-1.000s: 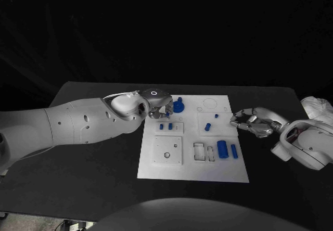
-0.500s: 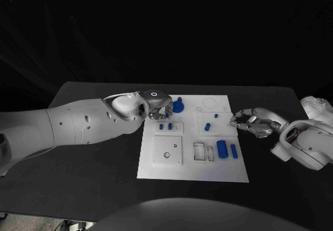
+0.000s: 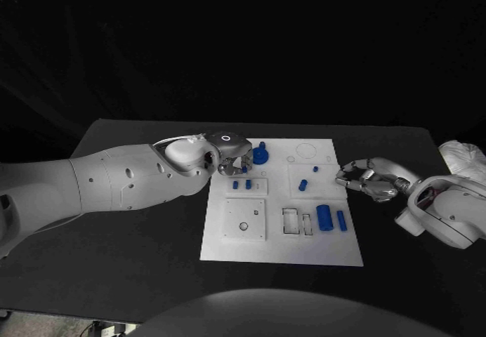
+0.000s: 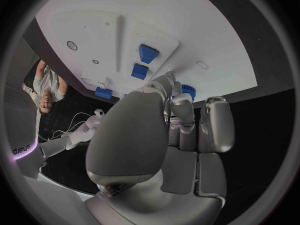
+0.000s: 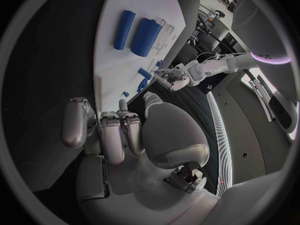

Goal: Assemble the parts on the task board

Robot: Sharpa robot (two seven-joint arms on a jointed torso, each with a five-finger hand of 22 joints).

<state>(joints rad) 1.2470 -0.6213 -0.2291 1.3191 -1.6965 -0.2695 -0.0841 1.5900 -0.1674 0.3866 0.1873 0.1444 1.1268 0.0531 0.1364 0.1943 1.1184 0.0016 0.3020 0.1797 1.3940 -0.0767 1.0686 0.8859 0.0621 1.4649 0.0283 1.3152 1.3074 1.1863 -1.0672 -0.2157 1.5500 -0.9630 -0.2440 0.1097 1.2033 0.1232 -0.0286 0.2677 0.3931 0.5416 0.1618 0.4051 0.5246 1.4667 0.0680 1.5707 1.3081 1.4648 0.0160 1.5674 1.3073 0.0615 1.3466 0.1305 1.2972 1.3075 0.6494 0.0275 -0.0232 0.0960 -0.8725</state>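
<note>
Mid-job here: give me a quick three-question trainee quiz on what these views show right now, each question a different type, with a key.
1. True or false: the right robot hand rests on the task board.
2. Which robot hand is at the blue part near the board's far edge? A) left robot hand B) right
3. Fill in: the two long blue cylinders lie on the board's ____ side, by the robot's own sides.

Key: 1 false, it hangs beside the board; 2 A; 3 right.

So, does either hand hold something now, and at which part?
It cannot be told for the left hand: its fingers reach a small blue peg beside the round blue part on the white task board, contact hidden. The right hand holds nothing.
</note>
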